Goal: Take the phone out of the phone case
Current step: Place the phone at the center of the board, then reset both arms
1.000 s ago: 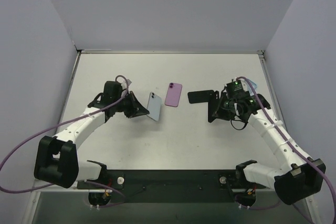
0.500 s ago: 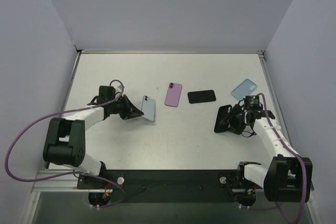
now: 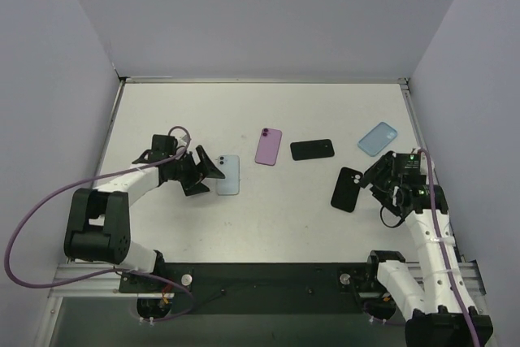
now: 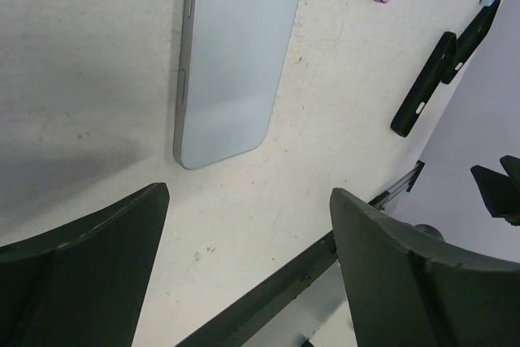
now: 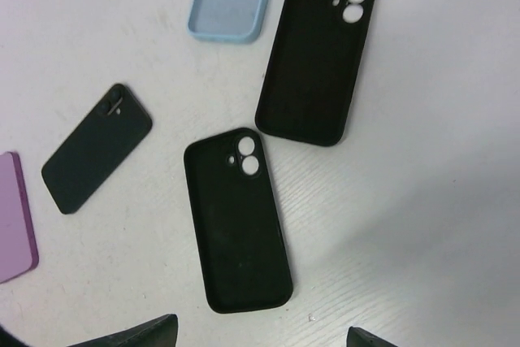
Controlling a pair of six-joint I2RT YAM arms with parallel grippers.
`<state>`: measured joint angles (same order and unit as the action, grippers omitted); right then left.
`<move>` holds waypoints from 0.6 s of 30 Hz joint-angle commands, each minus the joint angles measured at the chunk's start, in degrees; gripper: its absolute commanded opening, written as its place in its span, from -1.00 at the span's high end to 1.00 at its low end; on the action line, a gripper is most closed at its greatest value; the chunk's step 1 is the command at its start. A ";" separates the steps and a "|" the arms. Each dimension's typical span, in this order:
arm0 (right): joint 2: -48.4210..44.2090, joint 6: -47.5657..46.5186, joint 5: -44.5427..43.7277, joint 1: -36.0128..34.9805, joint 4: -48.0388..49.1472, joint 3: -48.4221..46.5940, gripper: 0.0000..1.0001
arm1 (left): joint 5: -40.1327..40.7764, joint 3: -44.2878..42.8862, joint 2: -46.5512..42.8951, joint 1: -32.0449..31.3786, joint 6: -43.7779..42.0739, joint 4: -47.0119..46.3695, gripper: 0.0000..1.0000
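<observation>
Currently, light blue phone [image 3: 228,175] lies flat on worktop [image 3: 268,217], bare, no case on it. Matching light blue case [image 3: 378,138] sits empty, well apart at right. Left gripper [image 4: 248,199] open, nothing between jaws, phone just ahead of fingertips. Right gripper [image 5: 260,327] also open and empty, above empty black case [image 5: 238,221]. Likely risks: left arm swinging sideways could clip phone, skid it toward purple phone [image 3: 269,145]. Right gripper dropping low could drag black case into second black case [image 5: 317,54] just beside it.
</observation>
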<state>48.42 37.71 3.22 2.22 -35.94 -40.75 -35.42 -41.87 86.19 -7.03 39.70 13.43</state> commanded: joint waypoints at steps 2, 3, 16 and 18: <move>-4.64 -2.47 -7.26 0.16 -10.28 -6.61 -0.52 | 1.93 -3.13 -8.13 -0.09 -5.94 11.32 -0.88; -5.18 -2.82 -8.14 0.15 -10.72 -7.06 -0.52 | 2.72 -3.39 -10.93 -0.09 -7.69 13.18 -0.89; -13.88 -0.28 -10.69 -0.11 -15.47 -7.23 -0.52 | 4.74 -1.55 -37.32 0.08 -8.68 27.26 -0.89; -14.32 -0.01 -10.69 -0.20 -15.47 -7.15 -0.52 | 4.22 -0.41 -39.43 0.00 -7.63 27.44 -0.89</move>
<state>34.92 36.42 -5.23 2.20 -48.80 -47.94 -31.90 -42.96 49.93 -7.07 30.94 37.78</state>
